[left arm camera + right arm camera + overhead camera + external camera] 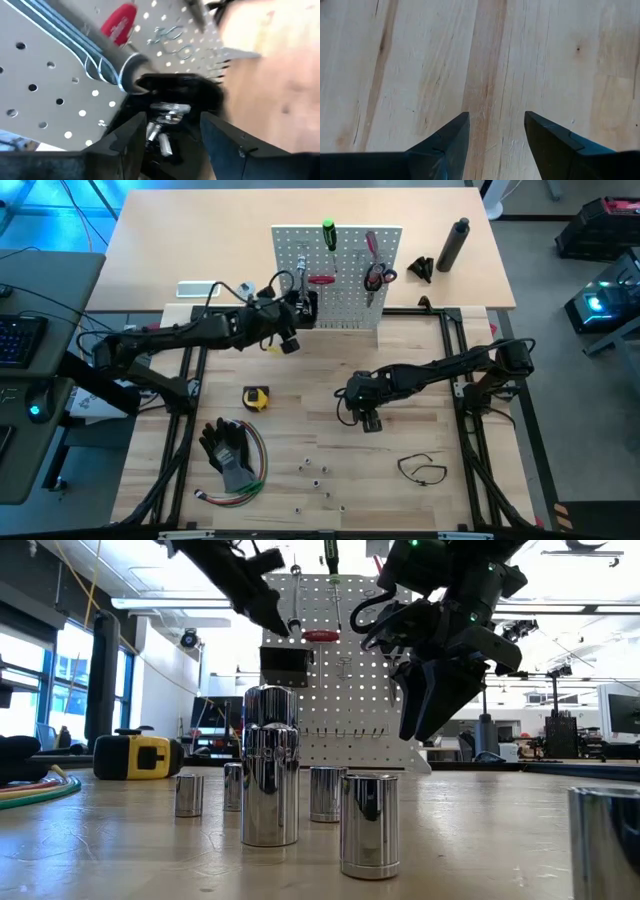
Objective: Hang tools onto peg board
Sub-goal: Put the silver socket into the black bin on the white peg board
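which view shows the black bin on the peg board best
The left wrist view: the bin fills the middle, with metal bits visible inside, between the open left gripper fingers. The high view mostly hides it behind the arm; the low view shows only its front; the right wrist view shows none.

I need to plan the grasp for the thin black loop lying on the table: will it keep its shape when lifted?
Probably yes. The thin black loop is a pair of glasses, suggesting a stiff frame. It looks light, so it would likely lift from one pinch and slide if pushed.
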Motion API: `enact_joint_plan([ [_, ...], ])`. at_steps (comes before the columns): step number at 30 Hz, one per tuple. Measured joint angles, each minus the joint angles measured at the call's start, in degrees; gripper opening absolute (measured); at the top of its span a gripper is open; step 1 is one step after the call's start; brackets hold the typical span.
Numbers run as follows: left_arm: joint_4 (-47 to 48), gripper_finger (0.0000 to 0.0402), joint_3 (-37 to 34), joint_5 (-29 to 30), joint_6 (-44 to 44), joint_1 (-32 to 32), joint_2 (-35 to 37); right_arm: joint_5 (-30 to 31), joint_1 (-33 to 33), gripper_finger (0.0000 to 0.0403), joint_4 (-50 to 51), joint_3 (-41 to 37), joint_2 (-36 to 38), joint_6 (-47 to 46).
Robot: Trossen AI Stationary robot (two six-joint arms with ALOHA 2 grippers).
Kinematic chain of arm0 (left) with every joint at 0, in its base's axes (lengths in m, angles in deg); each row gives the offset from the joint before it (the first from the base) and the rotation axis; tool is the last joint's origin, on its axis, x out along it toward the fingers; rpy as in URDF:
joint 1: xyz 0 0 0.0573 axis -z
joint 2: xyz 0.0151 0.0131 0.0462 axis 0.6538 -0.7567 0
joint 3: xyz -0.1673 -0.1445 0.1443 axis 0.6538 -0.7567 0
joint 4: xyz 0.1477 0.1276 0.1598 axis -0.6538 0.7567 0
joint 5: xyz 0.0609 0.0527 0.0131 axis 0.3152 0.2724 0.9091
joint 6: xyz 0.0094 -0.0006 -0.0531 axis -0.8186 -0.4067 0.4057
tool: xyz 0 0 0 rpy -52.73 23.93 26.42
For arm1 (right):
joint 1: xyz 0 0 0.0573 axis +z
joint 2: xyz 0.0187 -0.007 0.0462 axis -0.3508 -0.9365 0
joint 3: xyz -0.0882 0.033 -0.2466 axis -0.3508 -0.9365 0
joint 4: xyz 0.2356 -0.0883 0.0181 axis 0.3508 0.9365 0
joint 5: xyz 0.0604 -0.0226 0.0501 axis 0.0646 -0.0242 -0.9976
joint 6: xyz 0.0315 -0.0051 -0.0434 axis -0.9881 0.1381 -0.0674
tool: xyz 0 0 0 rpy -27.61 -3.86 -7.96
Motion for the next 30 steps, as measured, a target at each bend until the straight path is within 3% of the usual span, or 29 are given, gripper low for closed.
enact_joint_plan([
  [6, 7.43, 0.0181, 0.00, -0.78, 4.28, 7.44, 5.65, 0.00, 0.00, 0.0186, -0.67, 0.00, 0.00, 0.30],
  [14, 14.95, 0.0181, -1.84, -10.22, 16.29, 20.38, 8.46, 0.00, 0.00, 0.0186, -1.87, 0.00, 0.00, 1.42],
  [24, 11.27, 0.0181, -11.64, -9.03, 35.57, 37.87, 3.18, 0.02, 0.00, 0.0186, -4.88, 0.00, 0.00, 2.87],
  [30, 1.31, 0.0181, -15.58, -6.51, 44.12, 46.79, -2.86, 0.00, 0.01, 0.0186, -5.37, 0.00, 0.00, 3.84],
])
